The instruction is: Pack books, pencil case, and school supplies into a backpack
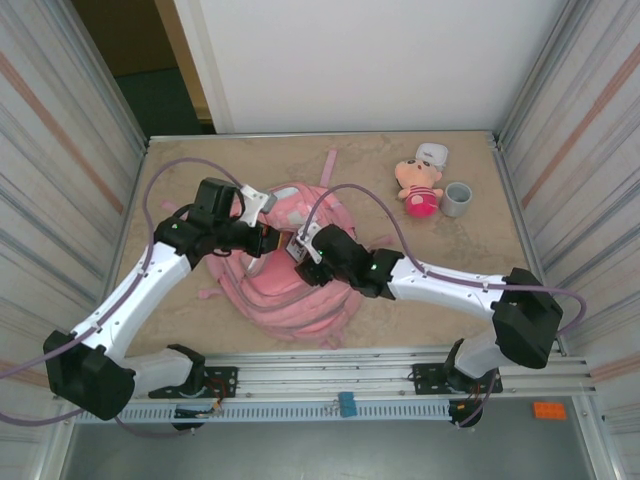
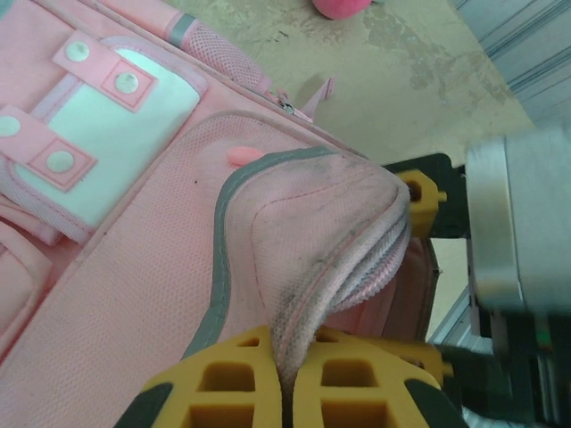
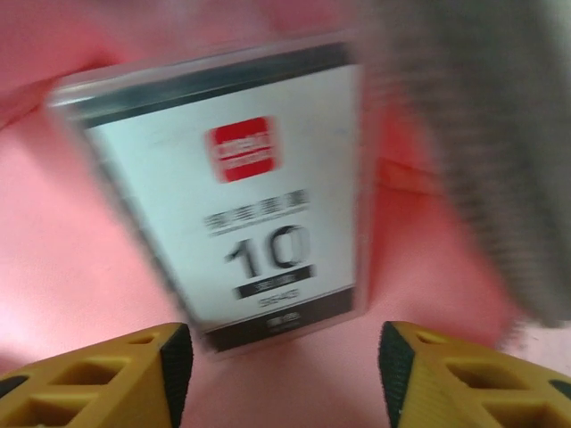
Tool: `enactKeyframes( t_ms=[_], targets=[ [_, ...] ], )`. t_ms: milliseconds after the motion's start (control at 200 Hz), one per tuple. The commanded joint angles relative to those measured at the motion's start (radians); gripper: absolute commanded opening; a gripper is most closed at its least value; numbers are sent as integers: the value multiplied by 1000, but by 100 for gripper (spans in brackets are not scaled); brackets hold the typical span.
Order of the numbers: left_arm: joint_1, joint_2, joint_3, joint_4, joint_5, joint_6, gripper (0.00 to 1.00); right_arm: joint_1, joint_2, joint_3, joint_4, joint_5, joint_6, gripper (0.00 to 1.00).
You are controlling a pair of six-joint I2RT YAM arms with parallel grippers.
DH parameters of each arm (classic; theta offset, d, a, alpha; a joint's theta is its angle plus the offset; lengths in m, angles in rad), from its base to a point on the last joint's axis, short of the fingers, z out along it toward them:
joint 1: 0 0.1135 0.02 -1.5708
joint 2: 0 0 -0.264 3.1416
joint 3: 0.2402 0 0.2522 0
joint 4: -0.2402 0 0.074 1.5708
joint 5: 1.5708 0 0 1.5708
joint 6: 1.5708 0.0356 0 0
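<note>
Two yellow fingertips of the left end effector (image 2: 287, 361) sit closest to the left wrist lens, clenched on a fold of the pink backpack (image 2: 134, 294). The pinched flap has grey piping and a scuffed, mesh-lined edge, and it is lifted away from the panel below. Beyond it, the backpack's white pocket panels with pink snap tabs (image 2: 94, 107) lie to the upper left.

In the right wrist view, the right end effector (image 3: 284, 357) is released. Its yellow fingers stand apart on either side of the near end of a clear packet of school supplies (image 3: 250, 205). The packet carries a white label with a red logo and a large "10", and it rests tilted against pink backpack fabric. The view is blurred, so I cannot tell whether a finger touches the packet. A grey ribbed band (image 3: 482, 160) crosses the upper right.

From above, the backpack lies in the middle of the desk (image 1: 200, 160), and both arms reach in over it. A pink plush doll (image 1: 420, 188) sits at the far right, and a grey cup (image 1: 457, 199) stands just beside it.
</note>
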Motion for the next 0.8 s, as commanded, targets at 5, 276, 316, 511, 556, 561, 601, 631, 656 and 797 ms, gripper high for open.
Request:
enactKeyframes(
  t_ms=[5, 276, 316, 511, 556, 561, 601, 631, 656, 797],
  targets=[
    [14, -43, 88, 53, 4, 48, 0, 76, -8, 32, -86, 15, -109, 63],
    [15, -59, 47, 76, 16, 36, 0, -25, -104, -129, 291, -101, 99, 58],
    [14, -60, 44, 80, 23, 35, 0, -27, -101, -141, 338, -102, 115, 57],
    [14, -54, 27, 85, 47, 35, 0, -46, -43, -107, 439, -131, 155, 56],
    [15, -53, 26, 84, 51, 37, 0, -54, -28, -94, 449, -148, 163, 56],
    [14, -53, 26, 85, 52, 38, 0, -55, -25, -93, 451, -150, 164, 55],
    [14, -54, 25, 83, 58, 42, 0, -62, -10, -81, 455, -167, 168, 55],
    [14, -53, 25, 84, 63, 44, 0, -66, 3, -68, 447, -182, 170, 54],
    [14, -56, 25, 85, 65, 44, 0, -69, 16, -56, 432, -191, 169, 53],
    [15, -54, 37, 88, 70, 47, 0, -68, 98, -28, 326, -223, 166, 45]
  ],
)
